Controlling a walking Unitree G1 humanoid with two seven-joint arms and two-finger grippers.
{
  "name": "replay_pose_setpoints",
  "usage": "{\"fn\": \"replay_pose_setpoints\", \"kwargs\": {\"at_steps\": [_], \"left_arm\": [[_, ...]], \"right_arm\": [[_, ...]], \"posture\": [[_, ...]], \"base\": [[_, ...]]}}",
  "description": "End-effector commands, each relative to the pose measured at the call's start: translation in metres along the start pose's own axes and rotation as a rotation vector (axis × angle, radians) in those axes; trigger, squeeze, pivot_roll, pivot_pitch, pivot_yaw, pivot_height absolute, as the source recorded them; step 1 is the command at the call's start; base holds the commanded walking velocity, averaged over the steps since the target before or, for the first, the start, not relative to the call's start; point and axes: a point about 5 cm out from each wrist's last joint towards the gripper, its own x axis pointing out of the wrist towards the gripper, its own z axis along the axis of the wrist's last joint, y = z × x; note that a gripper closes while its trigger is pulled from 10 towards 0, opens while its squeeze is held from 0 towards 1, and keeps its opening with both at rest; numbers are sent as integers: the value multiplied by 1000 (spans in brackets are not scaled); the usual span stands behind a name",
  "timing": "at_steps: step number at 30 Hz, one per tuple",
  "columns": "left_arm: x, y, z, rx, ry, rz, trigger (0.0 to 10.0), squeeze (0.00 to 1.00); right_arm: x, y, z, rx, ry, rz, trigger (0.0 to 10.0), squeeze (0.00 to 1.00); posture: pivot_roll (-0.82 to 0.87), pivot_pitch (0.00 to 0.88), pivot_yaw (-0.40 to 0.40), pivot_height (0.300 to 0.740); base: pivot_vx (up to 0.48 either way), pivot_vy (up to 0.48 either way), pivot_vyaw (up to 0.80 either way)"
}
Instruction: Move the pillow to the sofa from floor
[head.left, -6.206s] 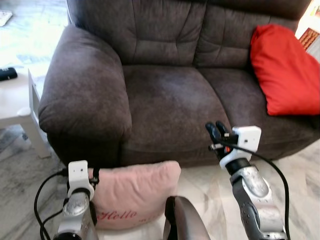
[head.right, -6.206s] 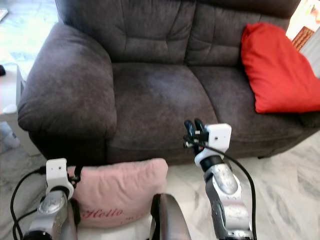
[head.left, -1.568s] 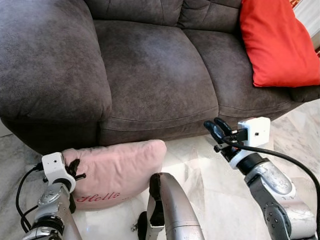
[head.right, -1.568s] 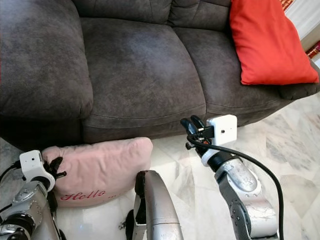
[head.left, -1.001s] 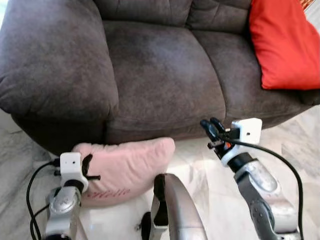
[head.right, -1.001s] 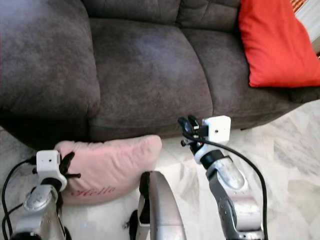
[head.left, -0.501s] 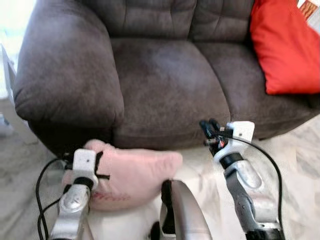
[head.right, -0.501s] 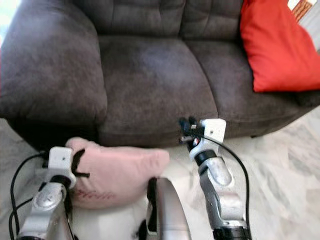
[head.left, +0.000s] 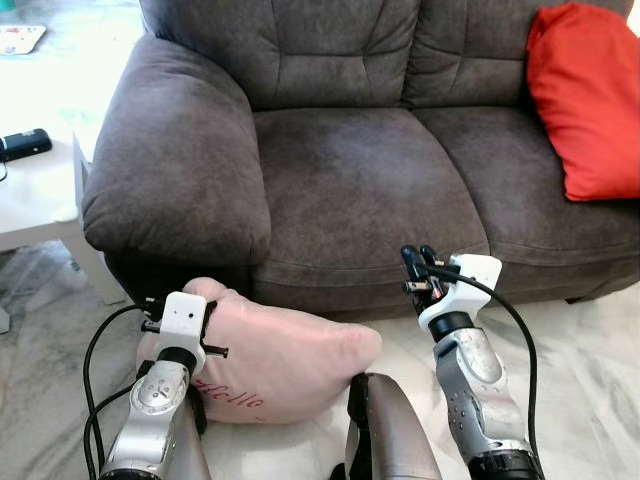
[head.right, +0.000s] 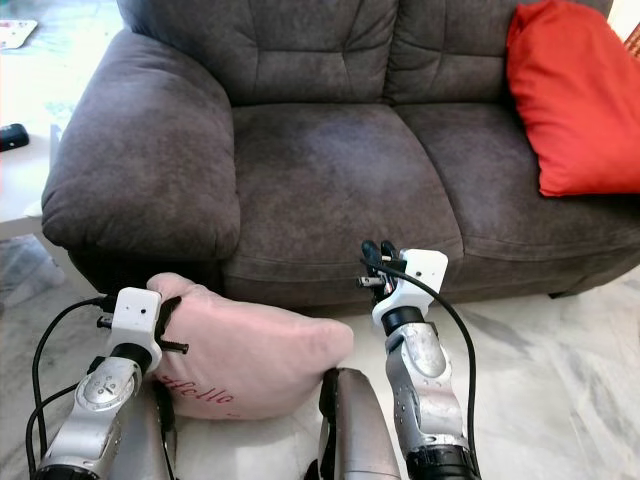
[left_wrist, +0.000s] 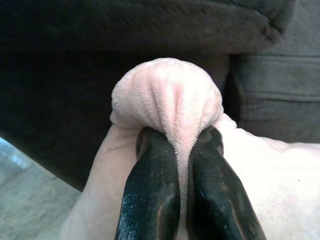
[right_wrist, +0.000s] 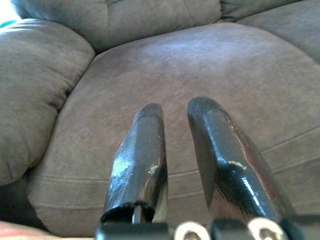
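Note:
A pink pillow (head.left: 290, 360) with red script hangs tilted in front of the dark grey sofa (head.left: 350, 180), low by the base of its left armrest. My left gripper (left_wrist: 182, 145) is shut on the pillow's upper left corner, and the plush fabric bulges over the black fingertips (left_wrist: 155, 150). The left wrist (head.left: 185, 318) is in front of the pillow. My right gripper (head.left: 418, 258) hovers before the front edge of the seat cushion. Its fingers (right_wrist: 145, 130) stand close together with nothing between them.
A red cushion (head.left: 590, 100) leans in the sofa's right corner. A white side table (head.left: 30, 195) with a black remote (head.left: 22, 143) stands left of the armrest. My silver leg (head.left: 385, 430) is below the pillow. Pale marble floor (head.left: 580, 340) lies in front.
The camera has tilted up and pulled back, so more of the sofa shows. The left gripper has raised the pillow's corner, and the pillow now hangs more tilted.

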Motion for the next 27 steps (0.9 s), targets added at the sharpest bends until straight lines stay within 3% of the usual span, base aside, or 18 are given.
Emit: {"fn": "replay_pose_setpoints", "kwargs": {"at_steps": [1,14,27], "left_arm": [[8,22,55,24,-237,104,10000,0],[10,18,54,28,-226,104,10000,0],[11,13,52,21,-219,95,10000,0]], "right_arm": [[1,-2,0,-7,-12,-14,10000,0],[2,-1,-5,-11,-40,-39,10000,0],[4,-4,0,-26,-60,-31,10000,0]], "posture": [[158,0,-89,502],[134,0,-50,502],[129,0,-64,502]], "base": [[0,0,0],[0,0,0],[0,0,0]]}}
